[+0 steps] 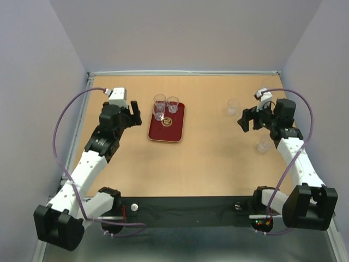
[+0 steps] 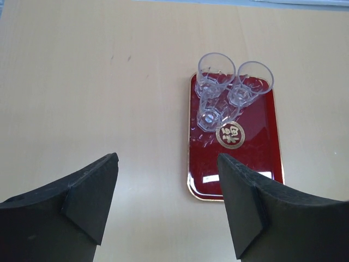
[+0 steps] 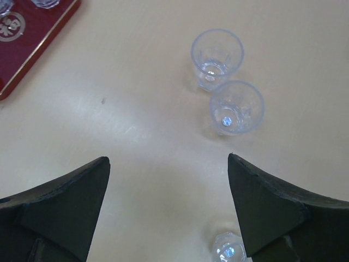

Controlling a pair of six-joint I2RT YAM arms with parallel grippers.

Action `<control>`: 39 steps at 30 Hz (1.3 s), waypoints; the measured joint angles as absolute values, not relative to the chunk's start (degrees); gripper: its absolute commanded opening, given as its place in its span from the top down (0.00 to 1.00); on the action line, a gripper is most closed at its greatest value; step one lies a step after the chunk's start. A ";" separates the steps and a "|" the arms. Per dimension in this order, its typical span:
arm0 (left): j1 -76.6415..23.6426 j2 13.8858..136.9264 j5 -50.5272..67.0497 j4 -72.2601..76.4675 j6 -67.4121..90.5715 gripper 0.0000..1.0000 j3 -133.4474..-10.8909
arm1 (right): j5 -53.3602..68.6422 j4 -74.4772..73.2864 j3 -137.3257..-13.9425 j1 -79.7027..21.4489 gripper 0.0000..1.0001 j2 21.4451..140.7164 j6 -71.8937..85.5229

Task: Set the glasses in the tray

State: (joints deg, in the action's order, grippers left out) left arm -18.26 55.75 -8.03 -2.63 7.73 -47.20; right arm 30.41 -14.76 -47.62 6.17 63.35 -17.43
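The flat dark red tray (image 1: 170, 131) with round corners, a pale rim and a gold round mark (image 2: 230, 135) in its middle lies on the light wooden worktop (image 1: 207, 164), a little left of the middle of the top picture. Three small clear round glasses stand in the far end of the tray, bunched close together. In the left wrist picture one glass (image 2: 216, 71) is at the upper left. Another (image 2: 254, 81) is at the upper right. The third (image 2: 211, 112) is just below them, right next to the gold mark. The left tool (image 2: 166, 164) hangs over the bare wood just to the left of the tray. Its two black fingers (image 2: 92, 191) are spread wide, and it has let go, with nothing between them. Three more clear glasses are out on the worktop on the right side, well away from the tray. In the right wrist picture two of them stand with their mouths up, very close to each other. One (image 3: 216, 54) is near the top middle, and the other (image 3: 236, 106) is just below it and a bit to the right. The last glass (image 3: 229, 250) is at the bottom edge, just beside the inner side of the right-hand finger, and only part of it shows. The right tool (image 3: 168, 161) hangs over the wood with its fingers far apart, and it grips nothing.
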 measured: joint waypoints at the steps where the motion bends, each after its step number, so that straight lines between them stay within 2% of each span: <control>1: -18.26 54.46 -8.12 -3.01 7.35 0.16 -46.30 | 30.06 -14.68 -47.62 6.52 0.07 63.86 -17.10; 8: -18.26 45.32 -8.58 -3.22 5.08 0.16 -41.45 | 25.76 -14.24 -50.52 8.40 0.09 74.02 -11.25; 11: -18.26 42.50 -8.56 -3.22 4.91 0.16 -40.69 | 23.27 -14.28 -53.10 8.80 0.14 79.66 -8.38; 15: -18.26 41.04 -7.84 -2.63 4.89 0.16 -40.62 | 20.12 -14.35 -57.76 9.17 0.29 86.11 -3.64; 21: -18.26 41.39 -6.46 -2.63 4.89 0.16 -40.62 | 16.95 -14.06 -64.12 9.30 0.44 92.64 1.23; 28: -18.26 41.39 -6.26 -2.61 4.89 0.16 -40.60 | 16.14 -14.35 -67.83 9.30 0.56 97.95 3.31; 37: -18.26 41.39 -6.28 -2.61 4.89 0.16 -40.60 | 15.31 -14.55 -69.47 9.30 0.66 101.30 3.73; 38: -18.26 41.39 -6.28 -2.61 4.89 0.16 -40.60 | 15.31 -14.57 -69.47 9.30 0.68 101.58 3.70; 39: -18.26 41.39 -6.28 -2.61 4.89 0.16 -40.60 | 15.25 -14.63 -69.47 9.30 0.74 102.06 3.70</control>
State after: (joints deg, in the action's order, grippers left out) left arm -18.26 41.39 -6.28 -2.61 4.89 -40.60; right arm 15.25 -14.63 -69.47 9.30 102.06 3.70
